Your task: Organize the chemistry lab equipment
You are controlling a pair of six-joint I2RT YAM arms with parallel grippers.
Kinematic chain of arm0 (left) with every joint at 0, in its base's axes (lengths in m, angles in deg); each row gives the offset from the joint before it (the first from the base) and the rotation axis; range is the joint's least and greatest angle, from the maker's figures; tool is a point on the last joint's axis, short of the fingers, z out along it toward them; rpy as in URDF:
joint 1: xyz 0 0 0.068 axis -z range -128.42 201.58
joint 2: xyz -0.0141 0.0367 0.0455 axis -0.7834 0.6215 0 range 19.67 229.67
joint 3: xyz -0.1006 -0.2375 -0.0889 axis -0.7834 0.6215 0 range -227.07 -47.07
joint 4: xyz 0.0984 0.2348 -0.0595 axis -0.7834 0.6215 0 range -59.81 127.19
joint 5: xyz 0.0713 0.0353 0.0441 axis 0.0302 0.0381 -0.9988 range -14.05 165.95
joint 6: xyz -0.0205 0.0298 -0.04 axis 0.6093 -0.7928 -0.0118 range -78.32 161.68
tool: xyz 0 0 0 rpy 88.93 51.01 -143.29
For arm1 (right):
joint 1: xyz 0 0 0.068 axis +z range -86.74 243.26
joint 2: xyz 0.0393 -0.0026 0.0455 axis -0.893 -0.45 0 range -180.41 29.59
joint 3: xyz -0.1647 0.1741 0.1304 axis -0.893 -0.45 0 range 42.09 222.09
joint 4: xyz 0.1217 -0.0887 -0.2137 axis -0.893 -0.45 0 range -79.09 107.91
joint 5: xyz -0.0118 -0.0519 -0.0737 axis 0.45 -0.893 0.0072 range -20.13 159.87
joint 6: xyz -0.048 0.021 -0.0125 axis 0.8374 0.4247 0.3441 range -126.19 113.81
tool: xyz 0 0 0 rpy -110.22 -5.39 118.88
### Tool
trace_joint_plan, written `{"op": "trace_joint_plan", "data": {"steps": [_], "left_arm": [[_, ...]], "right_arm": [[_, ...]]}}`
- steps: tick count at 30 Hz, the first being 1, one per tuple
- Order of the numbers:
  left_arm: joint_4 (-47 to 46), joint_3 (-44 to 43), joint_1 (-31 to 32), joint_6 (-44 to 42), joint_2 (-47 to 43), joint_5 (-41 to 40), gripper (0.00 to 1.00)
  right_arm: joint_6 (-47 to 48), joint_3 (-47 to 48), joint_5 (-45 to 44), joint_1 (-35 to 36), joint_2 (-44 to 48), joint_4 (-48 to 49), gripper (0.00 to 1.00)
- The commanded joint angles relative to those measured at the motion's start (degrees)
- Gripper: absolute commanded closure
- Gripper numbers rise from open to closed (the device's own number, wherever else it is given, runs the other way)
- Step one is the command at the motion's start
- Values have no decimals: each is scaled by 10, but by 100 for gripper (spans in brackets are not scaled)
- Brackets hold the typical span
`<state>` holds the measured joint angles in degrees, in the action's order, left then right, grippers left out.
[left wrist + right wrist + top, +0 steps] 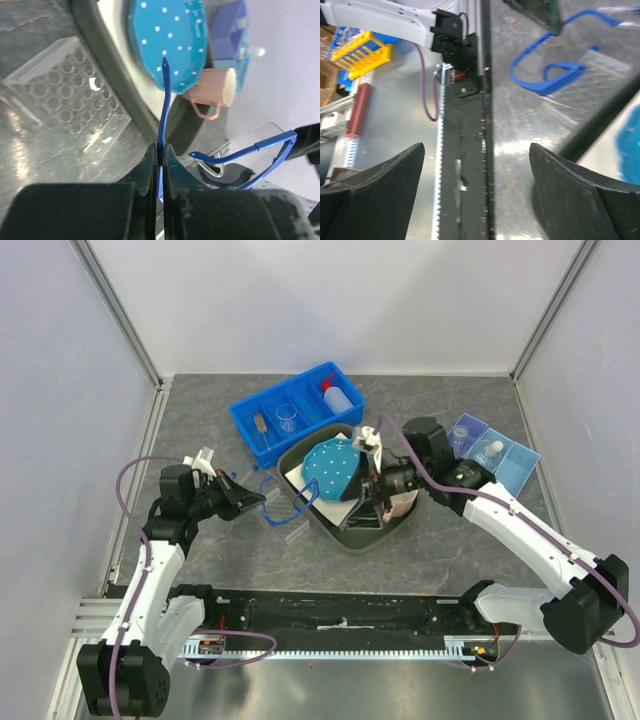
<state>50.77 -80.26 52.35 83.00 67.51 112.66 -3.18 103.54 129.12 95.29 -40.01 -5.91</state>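
Your left gripper (161, 150) has its jaws pressed together on one thin side arm of the blue goggles (169, 100), pinching it near its hinge end. That arm runs straight out from the fingertips, away from the wrist and toward the dark tub (345, 538) in the middle of the table. The lens and the other side arm hang off to the wrist camera's right, close under the gripper.

The goggles have a slim blue frame and a clear curved lens. They look light and springy, so a grip on one side arm may let them swing.

A blue bin (245, 418) sits beyond the goggles, toward the back wall and just behind the tub. It holds a white squeeze bottle (340, 395), a clear beaker (288, 418) and a small brush (260, 427). If the goggles belong there, the left arm is the nearer one and already carries them.

A clear rack (65, 100) lies flat on the table beside the tub, just ahead of the left gripper.

Your right gripper (477, 195) is spread wide and holds nothing. It hovers at the near side of the tub, beside the dotted blue plate (333, 468) and the pink mug (212, 90).
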Motion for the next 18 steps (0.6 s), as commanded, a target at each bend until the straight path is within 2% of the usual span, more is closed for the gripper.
{"op": "trace_joint_plan", "data": {"steps": [1,3,7,11,14,18], "left_arm": [[-168,38,4,164,-38,71,98],[-199,65,4,192,-45,73,98],[-258,98,11,260,-70,58,98],[-271,111,33,288,-89,18,98],[-281,108,66,294,-85,-16,98],[-283,86,127,284,-61,-71,98]], "right_arm": [[-174,23,-84,72,-1,63,8],[-207,34,-92,76,-24,66,11],[-214,45,-128,76,-39,64,12],[-243,61,-130,76,-48,99,15],[-261,75,-134,77,-63,113,22],[-257,92,-152,81,-80,110,26]]}}
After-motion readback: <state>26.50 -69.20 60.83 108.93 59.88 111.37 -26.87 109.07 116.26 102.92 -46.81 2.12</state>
